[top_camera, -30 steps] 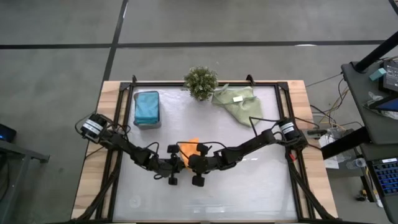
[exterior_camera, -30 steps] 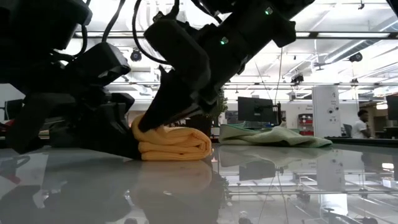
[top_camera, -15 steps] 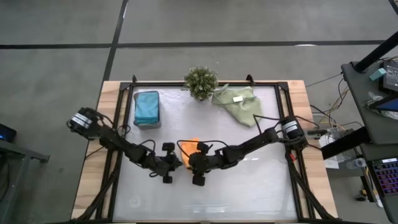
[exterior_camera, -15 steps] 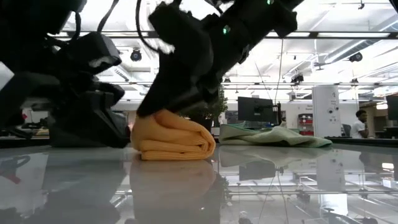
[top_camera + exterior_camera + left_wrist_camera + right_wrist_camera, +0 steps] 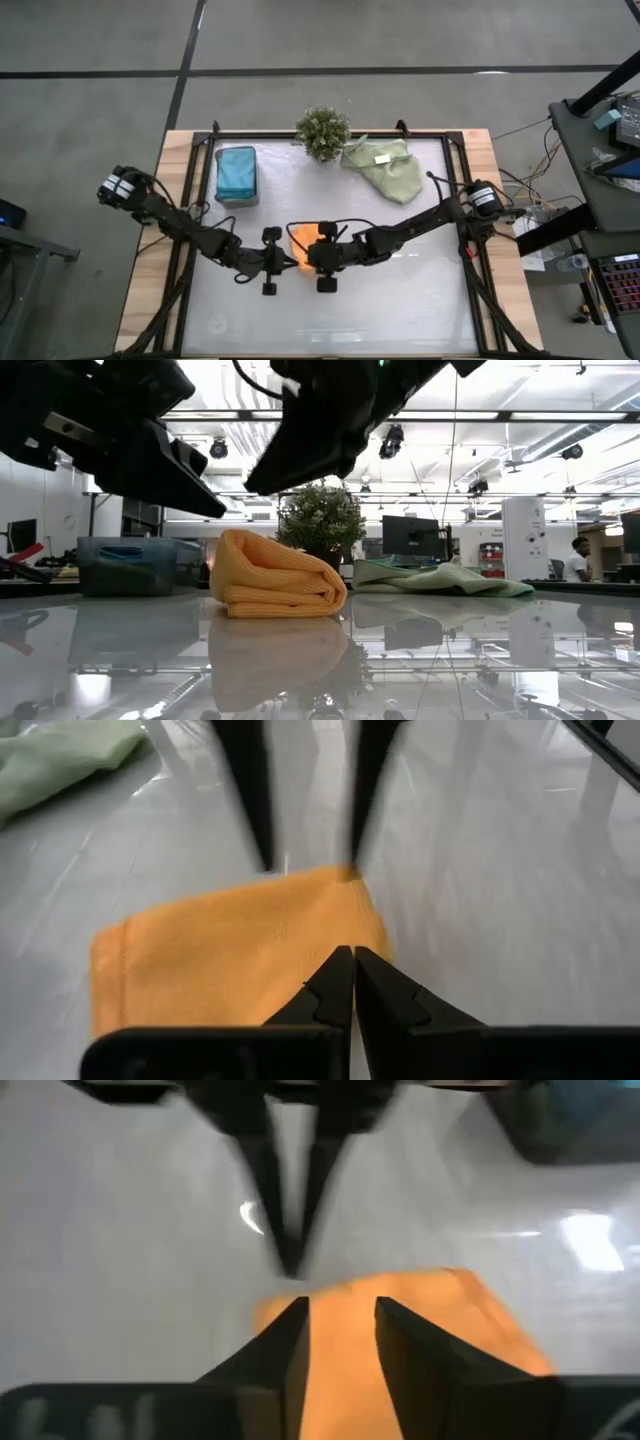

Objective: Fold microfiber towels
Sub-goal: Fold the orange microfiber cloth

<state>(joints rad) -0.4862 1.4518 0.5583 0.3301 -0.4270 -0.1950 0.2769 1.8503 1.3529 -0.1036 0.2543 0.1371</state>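
A: From above, the orange towel (image 5: 303, 240) lies folded mid-table between the left gripper (image 5: 283, 262) and right gripper (image 5: 312, 257).

B: Level view: both are lifted clear of it.

A: Left wrist: fingers pressed together, empty. Right wrist: fingers (image 5: 283, 1342) slightly parted, empty.

B: Fold looks finished; next probably the orange towel again.

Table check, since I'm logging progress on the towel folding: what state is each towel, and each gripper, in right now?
Orange towel: folded, lying free on the table.
Teal towels: folded, stacked in the grey tray.
Green towels: unfolded, in a crumpled heap beside the plant.
Left gripper: shut, empty, raised above the orange towel.
Right gripper: open, empty, raised above the orange towel.
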